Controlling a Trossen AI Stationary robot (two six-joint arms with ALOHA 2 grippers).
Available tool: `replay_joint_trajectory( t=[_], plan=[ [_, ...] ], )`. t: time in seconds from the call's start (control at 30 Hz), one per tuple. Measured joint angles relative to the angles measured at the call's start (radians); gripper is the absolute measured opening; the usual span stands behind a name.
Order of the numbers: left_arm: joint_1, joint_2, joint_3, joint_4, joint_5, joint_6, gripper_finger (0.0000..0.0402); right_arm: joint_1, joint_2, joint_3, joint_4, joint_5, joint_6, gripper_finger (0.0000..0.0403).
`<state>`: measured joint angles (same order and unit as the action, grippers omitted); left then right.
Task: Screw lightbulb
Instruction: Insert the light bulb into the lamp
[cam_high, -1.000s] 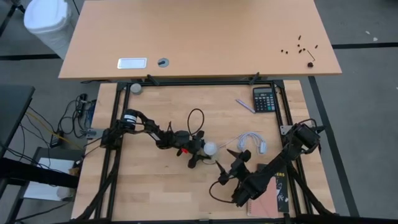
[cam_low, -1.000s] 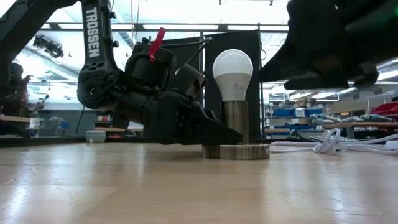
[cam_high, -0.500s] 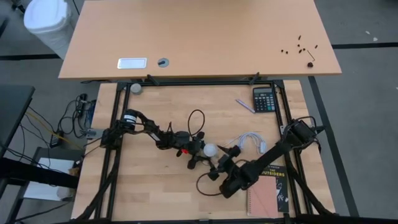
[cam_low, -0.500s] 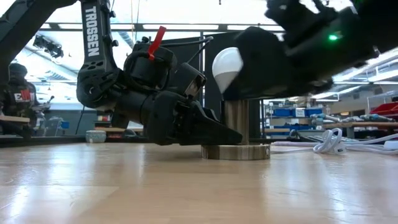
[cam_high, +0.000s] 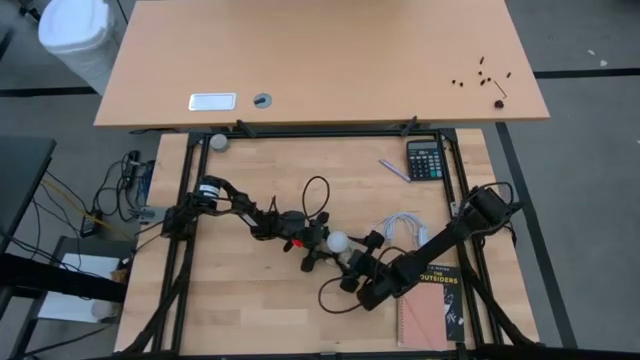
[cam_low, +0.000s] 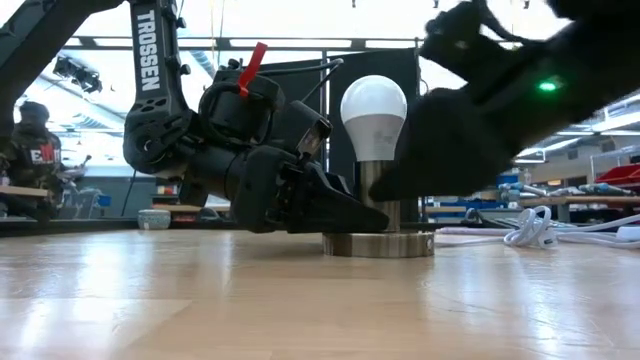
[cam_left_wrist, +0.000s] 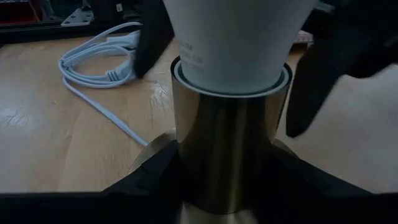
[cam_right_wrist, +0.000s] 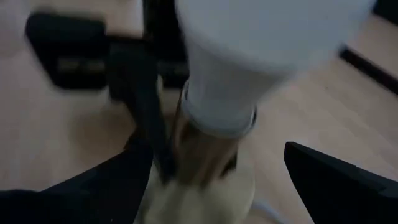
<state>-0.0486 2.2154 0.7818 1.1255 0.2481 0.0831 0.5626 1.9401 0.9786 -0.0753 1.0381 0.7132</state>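
Gripping the socket (cam_low: 378, 205), the left tool (cam_high: 318, 245) steadies it (right tool (cam_high: 352, 268) spread wide beside the lightbulb (cam_low: 374, 117)).

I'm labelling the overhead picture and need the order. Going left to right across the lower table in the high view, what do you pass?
Left gripper at the socket → lightbulb → right gripper, open beside the bulb → coiled white cord → book, nearer the front edge.
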Motion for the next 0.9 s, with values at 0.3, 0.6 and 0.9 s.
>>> replay_joint_trajectory(
  t=[0.3, 0.6, 0.9],
  plan=[
    [0.000, 0.000, 0.000, 0.000, -0.004, -0.001, 0.0198, 0.017, -0.150, -0.232, 0.218, -0.064, -0.070, 0.0373],
    [0.000, 0.000, 0.000, 0.001, -0.008, 0.003, 0.0198, -0.068, -0.164, -0.496, 0.988, -0.289, -0.363, 0.0373],
    [0.000, 0.000, 0.000, 0.004, -0.011, 0.002, 0.0198, -0.144, -0.160, -0.446, 1.032, -0.460, -0.522, 0.0371]
  ],
)
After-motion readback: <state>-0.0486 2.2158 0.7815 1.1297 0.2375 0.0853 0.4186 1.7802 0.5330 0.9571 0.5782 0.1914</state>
